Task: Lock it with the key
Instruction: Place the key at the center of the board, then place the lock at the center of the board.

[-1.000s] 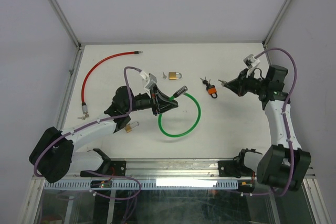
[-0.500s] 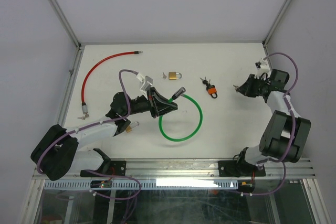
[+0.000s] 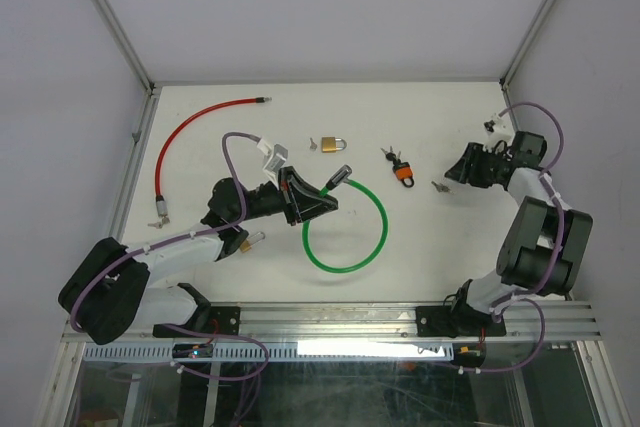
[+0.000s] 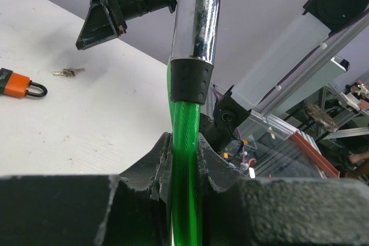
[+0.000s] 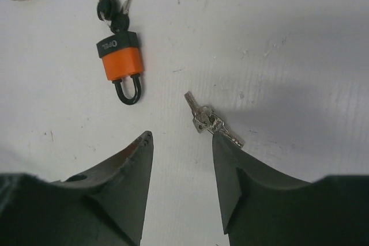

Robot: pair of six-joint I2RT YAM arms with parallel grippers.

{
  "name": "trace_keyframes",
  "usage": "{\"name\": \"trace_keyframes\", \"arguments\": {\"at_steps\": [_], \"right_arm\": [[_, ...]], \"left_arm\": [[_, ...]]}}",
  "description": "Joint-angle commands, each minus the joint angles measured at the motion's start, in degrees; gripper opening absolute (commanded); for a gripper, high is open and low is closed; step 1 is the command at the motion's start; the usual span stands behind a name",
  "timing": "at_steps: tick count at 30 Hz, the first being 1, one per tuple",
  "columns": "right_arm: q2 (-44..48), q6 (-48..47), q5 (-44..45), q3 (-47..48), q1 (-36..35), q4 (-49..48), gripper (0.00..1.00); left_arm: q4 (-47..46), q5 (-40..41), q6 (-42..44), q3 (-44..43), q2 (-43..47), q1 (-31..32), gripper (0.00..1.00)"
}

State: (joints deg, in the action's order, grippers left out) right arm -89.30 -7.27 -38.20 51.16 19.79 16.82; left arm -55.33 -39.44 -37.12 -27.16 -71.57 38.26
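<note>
My left gripper (image 3: pixel 325 202) is shut on the green cable lock (image 3: pixel 350 247), just below its chrome end (image 3: pixel 342 175). In the left wrist view the cable (image 4: pixel 184 142) is pinched between the jaws, with the chrome end (image 4: pixel 196 21) standing up above them. My right gripper (image 3: pixel 455 175) is open and empty. A small bunch of silver keys (image 3: pixel 438 186) lies on the table. In the right wrist view the keys (image 5: pixel 209 120) lie just beyond my right fingertip (image 5: pixel 222 142), and the gripper (image 5: pixel 183 136) hovers low over the table.
An orange padlock with black keys (image 3: pixel 404 174) lies left of the silver keys and shows in the right wrist view (image 5: pixel 120 56). A brass padlock (image 3: pixel 332 143) lies behind the green loop. A red cable (image 3: pixel 190 127) curves at the far left. A brass piece (image 3: pixel 243 243) lies under my left arm.
My right arm has drawn back to the right and lowered, and the silver keys now lie on the table in front of it. My left gripper shifted slightly, still holding the green cable.
</note>
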Motion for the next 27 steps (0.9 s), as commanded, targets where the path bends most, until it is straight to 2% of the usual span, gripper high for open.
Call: {"name": "trace_keyframes", "arguments": {"at_steps": [1, 7, 9, 12, 15, 18, 20, 27], "right_arm": [[10.2, -3.5, -2.3, 1.9, 0.2, -0.8, 0.5], [24.5, -13.7, -27.1, 0.2, 0.1, 3.8, 0.51], [29.6, -12.2, -34.5, -1.7, -0.6, 1.0, 0.61], [35.2, -6.8, -40.4, -3.6, -4.3, -6.6, 0.76], [36.5, -7.2, -44.7, -2.7, -9.9, -5.7, 0.8], [36.0, -10.4, -45.2, -3.1, -13.1, -1.6, 0.8], [35.6, -9.5, -43.2, -5.0, -14.9, -2.9, 0.8], [30.5, -7.4, -29.2, -6.2, -25.7, -3.8, 0.77]], "left_arm": [[-5.8, -1.2, -3.9, -1.5, -0.4, 0.2, 0.0], [-6.6, 0.2, -4.4, -1.7, -0.7, 0.2, 0.0], [-7.5, 1.1, -5.0, -1.6, -1.1, 0.2, 0.0], [-9.2, 3.1, -6.7, -1.7, -2.0, 0.2, 0.0], [-11.6, 4.3, -9.2, -1.5, -2.8, 0.2, 0.0], [-13.5, 5.7, -11.3, -1.3, -3.5, 0.2, 0.0], [-14.3, 6.6, -12.2, -1.5, -4.4, 0.2, 0.0], [-17.9, 9.2, -12.9, -3.0, -8.1, 1.1, 0.0]]}}
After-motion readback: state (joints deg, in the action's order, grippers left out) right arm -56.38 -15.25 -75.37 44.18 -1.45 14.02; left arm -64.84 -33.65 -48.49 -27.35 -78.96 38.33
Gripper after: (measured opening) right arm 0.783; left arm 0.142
